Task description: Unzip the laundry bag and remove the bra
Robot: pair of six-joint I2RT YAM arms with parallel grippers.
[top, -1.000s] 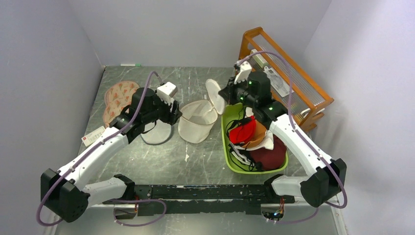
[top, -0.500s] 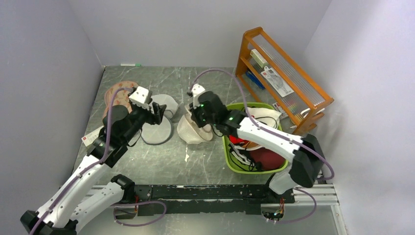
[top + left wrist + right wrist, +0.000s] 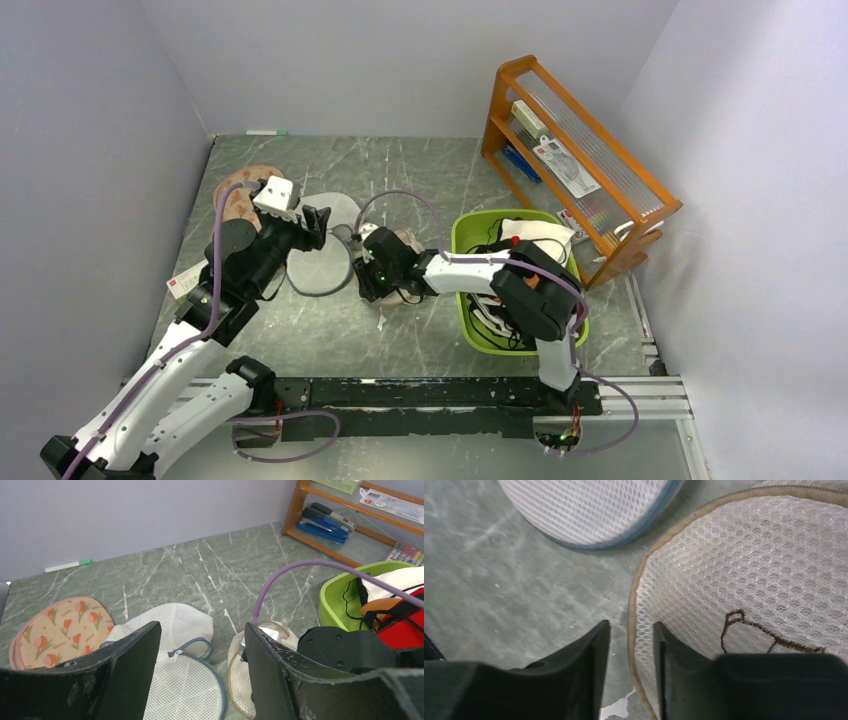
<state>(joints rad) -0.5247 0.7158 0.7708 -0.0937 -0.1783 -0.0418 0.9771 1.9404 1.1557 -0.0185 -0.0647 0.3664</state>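
Observation:
The cream mesh laundry bag [image 3: 749,570] lies flat on the table, its dark spectacles-like mark [image 3: 754,630] facing up. In the top view the bag [image 3: 408,243] is mostly hidden under my right arm. My right gripper [image 3: 631,625] is low at the bag's left edge, its jaws only narrowly apart and straddling the tan rim. It shows in the top view too [image 3: 362,280]. My left gripper [image 3: 318,222] is wide open and empty above the table, also seen from its wrist [image 3: 201,630]. The red bra [image 3: 407,627] lies in the green bin [image 3: 335,587].
A white mesh bag with a grey rim [image 3: 320,268] lies just left of the cream bag. A pink patterned bag [image 3: 238,200] lies at far left. The green bin [image 3: 470,330] holds white and dark cloths. A wooden rack [image 3: 575,150] stands at the back right.
My right gripper has swung from the back right, down and left, to the cream bag's left edge; the bag went from standing open to lying flat. My left arm drew back to the left.

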